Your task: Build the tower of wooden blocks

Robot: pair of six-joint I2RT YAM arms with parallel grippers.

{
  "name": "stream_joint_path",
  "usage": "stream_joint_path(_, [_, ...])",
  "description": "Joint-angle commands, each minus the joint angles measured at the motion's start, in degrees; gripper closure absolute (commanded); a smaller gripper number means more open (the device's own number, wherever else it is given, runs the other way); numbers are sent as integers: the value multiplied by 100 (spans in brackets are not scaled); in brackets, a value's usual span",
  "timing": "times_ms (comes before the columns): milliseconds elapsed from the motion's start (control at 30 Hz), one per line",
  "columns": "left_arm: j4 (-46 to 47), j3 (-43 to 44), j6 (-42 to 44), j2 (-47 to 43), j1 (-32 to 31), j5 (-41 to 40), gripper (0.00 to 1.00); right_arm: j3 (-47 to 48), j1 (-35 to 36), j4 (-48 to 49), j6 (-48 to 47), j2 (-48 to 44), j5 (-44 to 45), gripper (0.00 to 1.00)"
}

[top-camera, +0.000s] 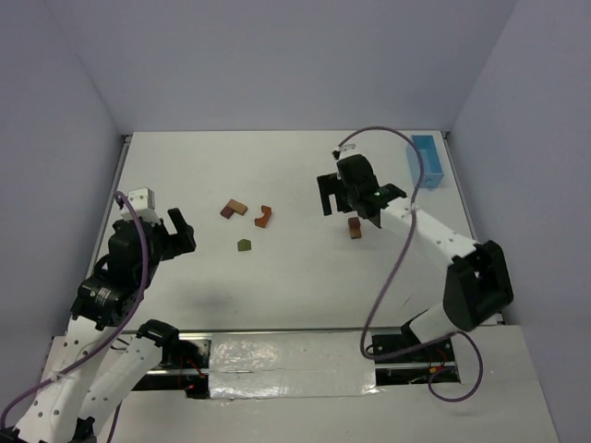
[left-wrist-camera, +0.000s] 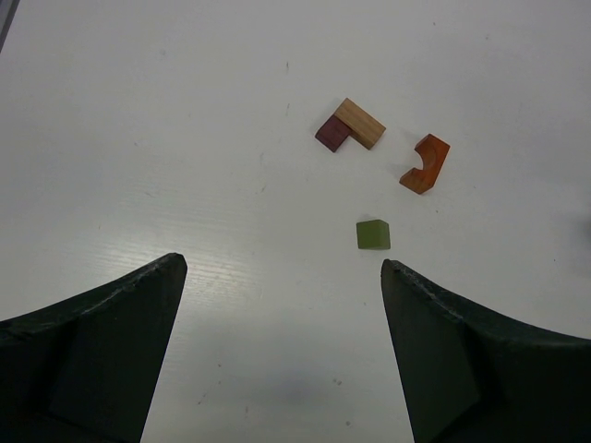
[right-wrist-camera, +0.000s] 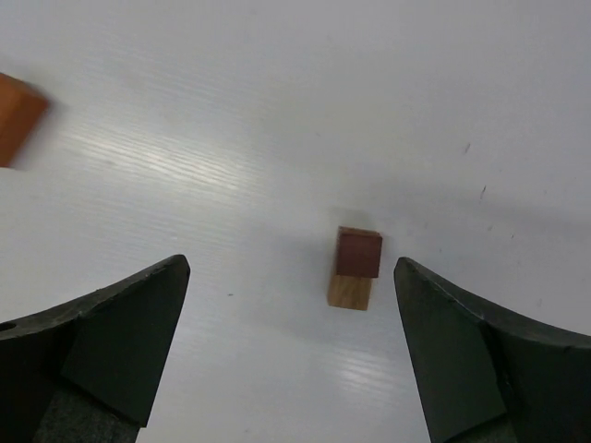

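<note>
Tower (top-camera: 355, 228) from above: two pieces, right of table (top-camera: 277, 157) centre, just below right claw (top-camera: 355, 196). Loose wood blocks (top-camera: 234, 209) left of centre. Blue box (top-camera: 426, 159) at far right. Left claw (top-camera: 166, 221) near left edge, well apart from them.

Left wrist: left claw spread wide, empty. Tan block (left-wrist-camera: 360, 123) and dark block (left-wrist-camera: 332, 134) touching in an L, orange arch (left-wrist-camera: 425, 163) near, green block (left-wrist-camera: 373, 234) nearest.

Right wrist: right claw spread, empty. Tower upright between fingers, touching neither, dark brown piece atop tan.

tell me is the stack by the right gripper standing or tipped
Upright: brown block sits squarely atop the tan block; right gripper open, not touching.
</note>
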Motion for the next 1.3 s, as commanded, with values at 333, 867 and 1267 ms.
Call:
stream_joint_path(333, [303, 60, 66, 517, 4, -94, 1, -487, 1240, 1131, 1632, -1884, -397, 0])
stream_joint_path(867, [110, 2721, 750, 6393, 224, 1391, 9, -1285, 1294, 796, 948, -3298, -701, 0])
stream_joint_path(1267, [217, 3821, 2043, 8144, 655, 1804, 22, -1584, 1188, 1051, 569, -3176, -1493, 0])
